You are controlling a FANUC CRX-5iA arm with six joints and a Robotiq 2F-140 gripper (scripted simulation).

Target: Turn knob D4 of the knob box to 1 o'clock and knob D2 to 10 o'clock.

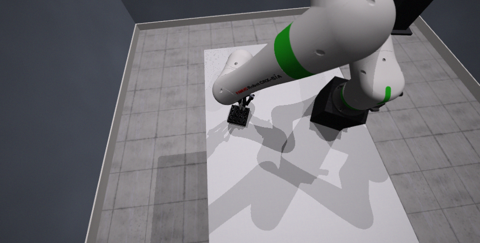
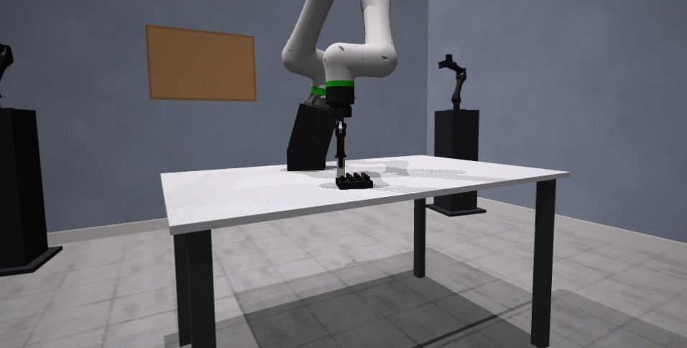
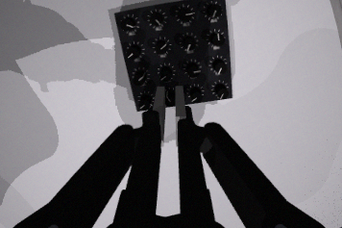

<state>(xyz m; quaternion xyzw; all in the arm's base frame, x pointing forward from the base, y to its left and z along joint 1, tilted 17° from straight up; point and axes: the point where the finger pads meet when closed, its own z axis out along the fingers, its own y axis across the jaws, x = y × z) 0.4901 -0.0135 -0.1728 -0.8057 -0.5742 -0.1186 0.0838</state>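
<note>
On the white surface (image 1: 302, 188) the knob box (image 3: 172, 52) stands on its feet. In the wrist view it lies at 12 o'clock from the fingers, which are clenched on a knob (image 3: 170, 99) in its nearest row.

- Arm (image 1: 335, 36): smooth white shell, satin sheen, looks like moulded plastic; glossy green bands.
- Gripper (image 3: 171, 114): matt black, smooth.
- Knob box (image 3: 174, 52): matt black body, fine white printed marks.
- Table (image 2: 249, 196): smooth white top, faintly speckled, matt; legs matt black.
- Floor (image 1: 160, 83): grey tiles, mottled, rough like concrete.
- Wall board (image 2: 200, 63): brown, cork-like, matt.
</note>
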